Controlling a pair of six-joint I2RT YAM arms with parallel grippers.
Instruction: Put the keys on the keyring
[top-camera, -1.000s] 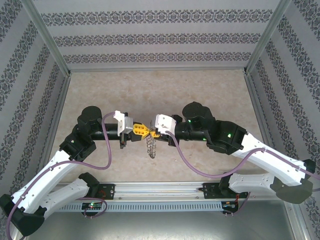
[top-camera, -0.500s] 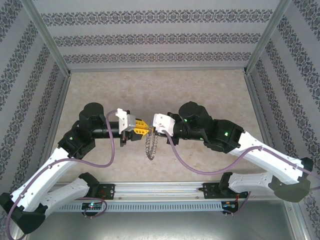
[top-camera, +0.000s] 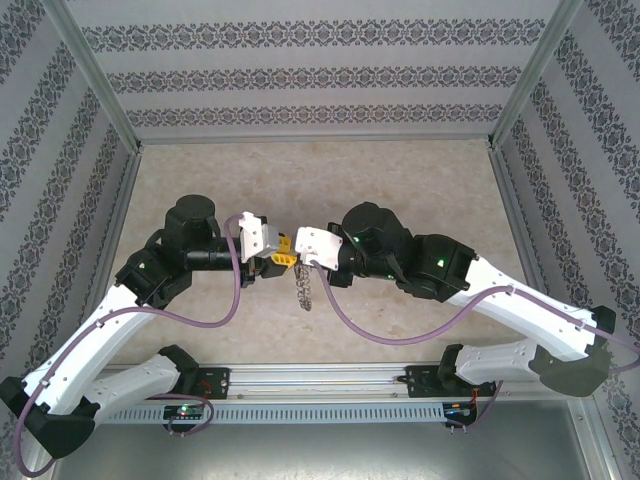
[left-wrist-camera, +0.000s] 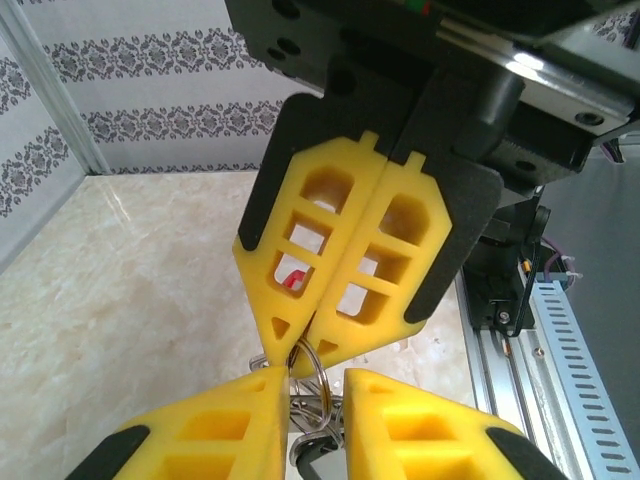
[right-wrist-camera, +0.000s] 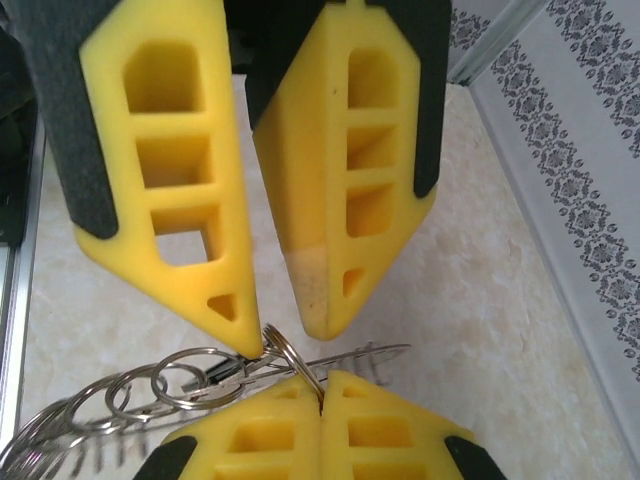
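Top camera overhead, looking down; wrist cameras close, facing each other; all share keyring (top-camera: 303, 290).

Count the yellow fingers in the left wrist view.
4. Two belong to the left gripper, apart at the bottom edge; two to the right gripper, pressed together at centre, tips pinching a ring.

Beige marbled tabletop (top-camera: 400, 180) enclosed by white walls (top-camera: 310, 70) with grey damask stripes.
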